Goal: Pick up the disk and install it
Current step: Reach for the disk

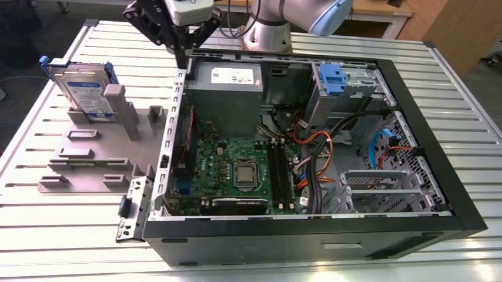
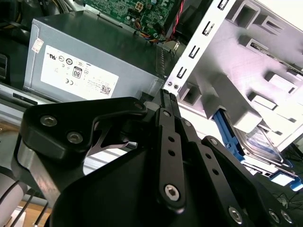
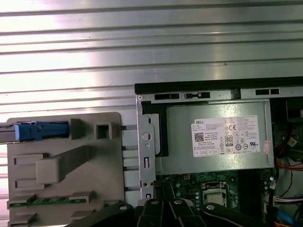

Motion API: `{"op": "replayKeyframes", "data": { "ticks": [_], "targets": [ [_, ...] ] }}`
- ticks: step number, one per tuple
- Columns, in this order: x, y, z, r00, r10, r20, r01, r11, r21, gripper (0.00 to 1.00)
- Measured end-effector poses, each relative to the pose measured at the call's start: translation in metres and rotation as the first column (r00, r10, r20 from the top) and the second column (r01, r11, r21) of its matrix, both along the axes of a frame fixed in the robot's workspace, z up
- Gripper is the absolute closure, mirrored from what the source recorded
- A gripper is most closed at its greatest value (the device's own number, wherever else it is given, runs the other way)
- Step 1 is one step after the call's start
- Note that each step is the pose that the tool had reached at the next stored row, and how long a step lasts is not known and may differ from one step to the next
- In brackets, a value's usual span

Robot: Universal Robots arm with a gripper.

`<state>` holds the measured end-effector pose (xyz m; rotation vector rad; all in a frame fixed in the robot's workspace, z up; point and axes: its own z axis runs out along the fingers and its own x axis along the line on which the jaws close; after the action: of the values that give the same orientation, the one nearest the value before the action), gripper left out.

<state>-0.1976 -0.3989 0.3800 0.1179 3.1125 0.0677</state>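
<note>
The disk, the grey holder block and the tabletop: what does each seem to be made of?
The disk: silvery metal casing, glossy label, blue plastic-looking rail. The holder block: matte grey, blocky moulded shapes, probably plastic. The tabletop: ribbed, bright reflections, likely aluminium.

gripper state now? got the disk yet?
Gripper: shut, holding nothing.
The disk stands in the grey holder block, apart from the gripper.
</note>
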Motion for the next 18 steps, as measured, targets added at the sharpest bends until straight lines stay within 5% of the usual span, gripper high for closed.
{"op": "replayKeyframes", "data": {
  "ticks": [18],
  "targets": [
    [-0.0044,0.0000,-0.0007,1.0000,0.000,0.0000,0.000,1.0000,-0.0001,0.89]
  ]
}}
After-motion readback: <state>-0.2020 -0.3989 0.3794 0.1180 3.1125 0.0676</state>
